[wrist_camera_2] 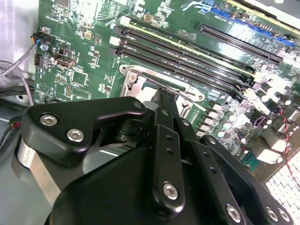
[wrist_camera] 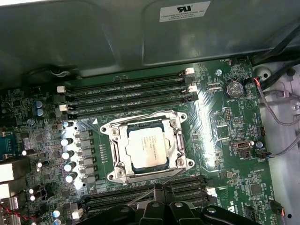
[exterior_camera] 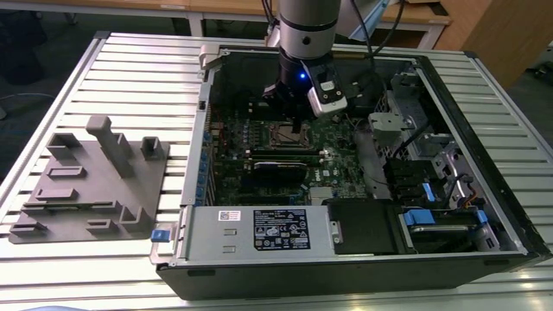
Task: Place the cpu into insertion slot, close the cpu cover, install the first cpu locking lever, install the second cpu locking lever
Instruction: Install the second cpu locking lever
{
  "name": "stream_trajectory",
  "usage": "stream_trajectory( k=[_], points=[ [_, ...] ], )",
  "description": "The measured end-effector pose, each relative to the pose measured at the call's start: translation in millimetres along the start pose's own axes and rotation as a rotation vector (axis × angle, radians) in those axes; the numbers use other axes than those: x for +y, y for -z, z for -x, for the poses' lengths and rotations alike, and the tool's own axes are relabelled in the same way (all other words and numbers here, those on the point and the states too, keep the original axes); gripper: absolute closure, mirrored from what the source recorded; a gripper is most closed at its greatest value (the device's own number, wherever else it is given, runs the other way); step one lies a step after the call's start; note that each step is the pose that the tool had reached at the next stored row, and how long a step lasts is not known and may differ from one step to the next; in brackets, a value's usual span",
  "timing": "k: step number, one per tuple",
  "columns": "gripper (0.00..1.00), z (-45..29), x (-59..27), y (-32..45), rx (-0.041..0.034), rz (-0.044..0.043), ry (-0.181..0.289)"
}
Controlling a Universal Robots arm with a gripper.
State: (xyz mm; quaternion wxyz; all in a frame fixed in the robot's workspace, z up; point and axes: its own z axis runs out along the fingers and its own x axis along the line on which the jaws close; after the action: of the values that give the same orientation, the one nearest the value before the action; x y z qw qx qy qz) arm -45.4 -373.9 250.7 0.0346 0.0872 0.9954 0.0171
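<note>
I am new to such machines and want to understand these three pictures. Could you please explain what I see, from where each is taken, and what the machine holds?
The exterior view shows a grey robot arm reaching down into an open black computer case that lies on a slatted metal table. Beside the case sits a grey plastic holder block. The two wrist views come from cameras riding on the arm. In the first wrist view, the small square silver-grey cpu sits in the metal-rimmed insertion slot on the green motherboard, framed by the thin silver cpu cover. The black tool hovers at the slot's edge; it grips nothing.
</note>
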Motion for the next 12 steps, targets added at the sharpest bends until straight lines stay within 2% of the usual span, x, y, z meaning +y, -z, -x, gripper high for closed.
stream_trajectory(
  k=[8,12],
  points=[
    [0.89,-0.3,-0.2,-4.9,0.0000,-0.0001,0.000],
    [0.89,-0.6,-0.4,-10.0,0.0000,-0.0001,0.000]
  ],
)
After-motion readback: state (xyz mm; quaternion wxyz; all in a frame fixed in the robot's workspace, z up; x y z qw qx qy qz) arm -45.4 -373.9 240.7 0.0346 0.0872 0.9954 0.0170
